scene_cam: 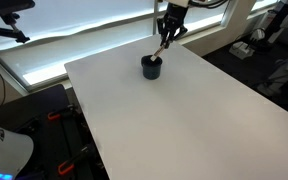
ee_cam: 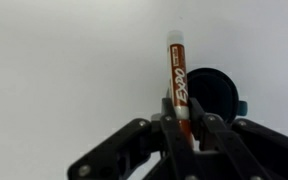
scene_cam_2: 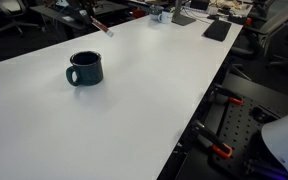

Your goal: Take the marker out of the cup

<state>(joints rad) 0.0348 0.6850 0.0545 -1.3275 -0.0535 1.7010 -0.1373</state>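
Note:
The dark blue-black cup [scene_cam: 152, 67] stands upright on the white table [scene_cam: 184, 120], near its far edge. It also shows in the other exterior view [scene_cam_2: 84, 68], with its handle to the side. My gripper [scene_cam: 170, 28] hangs above and a little beside the cup, shut on the reddish marker [scene_cam: 162, 45]. The marker is lifted clear of the cup and tilted, its lower tip just above the rim. In the wrist view my gripper [ee_cam: 184, 125] clamps the marker [ee_cam: 175, 75] low on its body, with the cup [ee_cam: 216, 95] below and behind it. The marker also shows at the top of an exterior view [scene_cam_2: 102, 28].
The table [scene_cam_2: 134, 110] is wide and white. Near its far end lie a black flat item [scene_cam_2: 216, 30] and small objects [scene_cam_2: 162, 15]. Black and orange equipment [scene_cam_2: 224, 130] stands on the floor beside the table, and a bright window ledge [scene_cam: 74, 40] runs behind it.

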